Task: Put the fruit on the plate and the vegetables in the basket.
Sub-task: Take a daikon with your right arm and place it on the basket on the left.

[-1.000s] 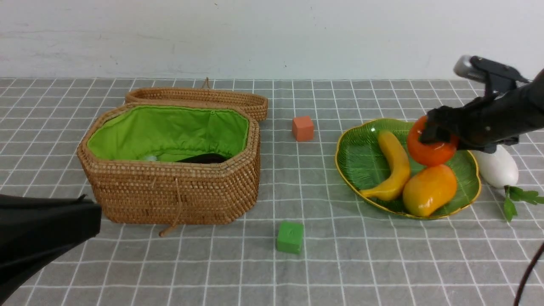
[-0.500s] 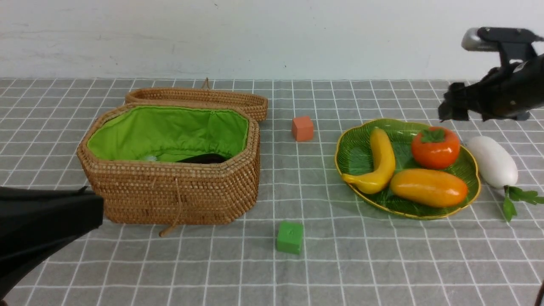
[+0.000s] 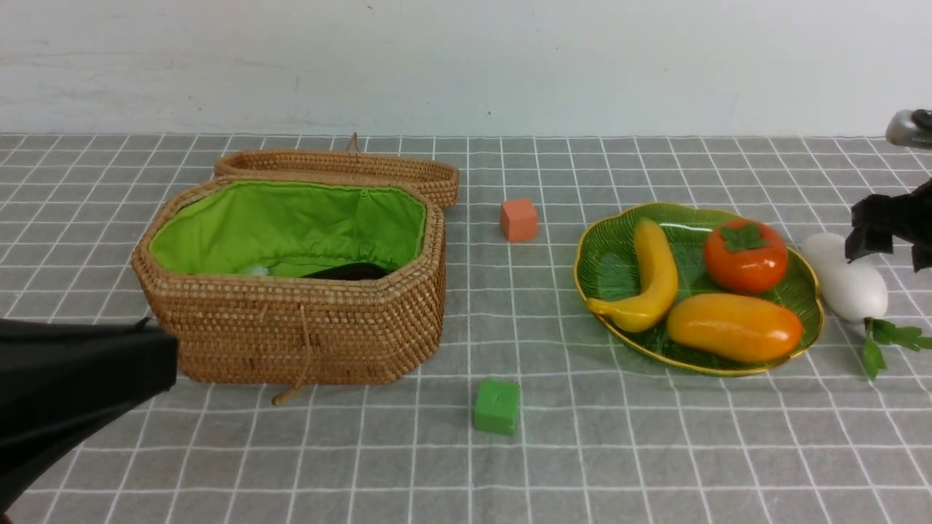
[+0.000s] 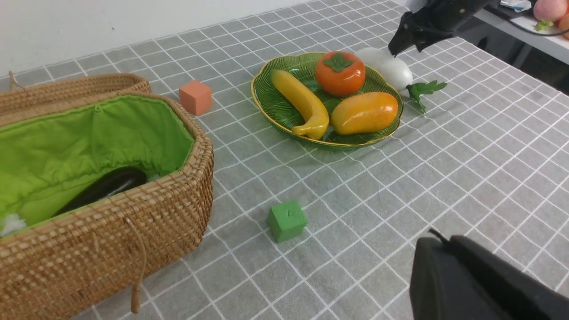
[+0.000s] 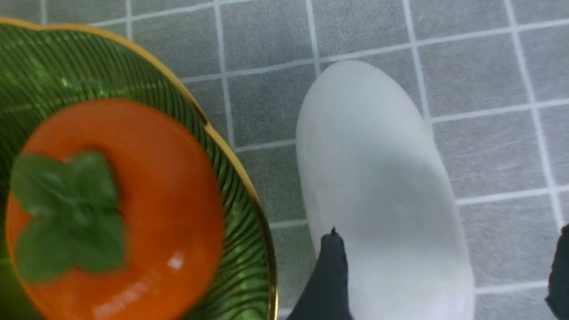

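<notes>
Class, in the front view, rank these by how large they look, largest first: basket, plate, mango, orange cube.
1. basket
2. plate
3. mango
4. orange cube, which sits farther back yet is clearly the smallest.

Over the radish (image 3: 852, 291), my right gripper (image 3: 890, 247) has the plate rim (image 3: 821, 313) crowding one side — bare cloth (image 3: 906, 291) leaves room on the other.
</notes>
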You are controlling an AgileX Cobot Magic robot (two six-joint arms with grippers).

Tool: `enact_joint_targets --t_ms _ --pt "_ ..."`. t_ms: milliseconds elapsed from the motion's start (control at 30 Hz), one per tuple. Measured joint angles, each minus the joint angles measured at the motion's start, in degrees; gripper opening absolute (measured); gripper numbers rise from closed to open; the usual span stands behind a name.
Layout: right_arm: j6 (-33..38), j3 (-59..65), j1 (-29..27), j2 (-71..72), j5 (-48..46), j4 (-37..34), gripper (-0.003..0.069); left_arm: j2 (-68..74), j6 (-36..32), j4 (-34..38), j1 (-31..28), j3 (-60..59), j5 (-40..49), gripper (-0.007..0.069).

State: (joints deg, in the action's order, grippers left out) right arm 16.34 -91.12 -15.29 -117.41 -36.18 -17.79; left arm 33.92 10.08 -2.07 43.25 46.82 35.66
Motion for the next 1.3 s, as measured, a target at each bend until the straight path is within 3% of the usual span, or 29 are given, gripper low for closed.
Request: enact_joint_targets --t_ms 600,933,1133,1300 --pt "6.84 -1.07 -0.05 -7.22 2.50 -6.09 0.0604 0.00 0.05 0.30 0.00 0.00 0.05 0.0013" --pt "7.63 -1.41 -0.10 -7.95 4.17 -6.58 0.0531 0.00 0.16 0.37 0.00 0.00 0.05 0.0017" --pt "7.39 -1.67 -0.10 -5.08 -2.75 -6.18 0.0531 0.00 0.16 0.42 0.00 0.00 0.05 0.0017" --pt "2.77 -1.73 0.24 7.25 -11.00 -6.31 0.0531 0.00 0.16 0.48 0.00 0.00 0.29 0.0017"
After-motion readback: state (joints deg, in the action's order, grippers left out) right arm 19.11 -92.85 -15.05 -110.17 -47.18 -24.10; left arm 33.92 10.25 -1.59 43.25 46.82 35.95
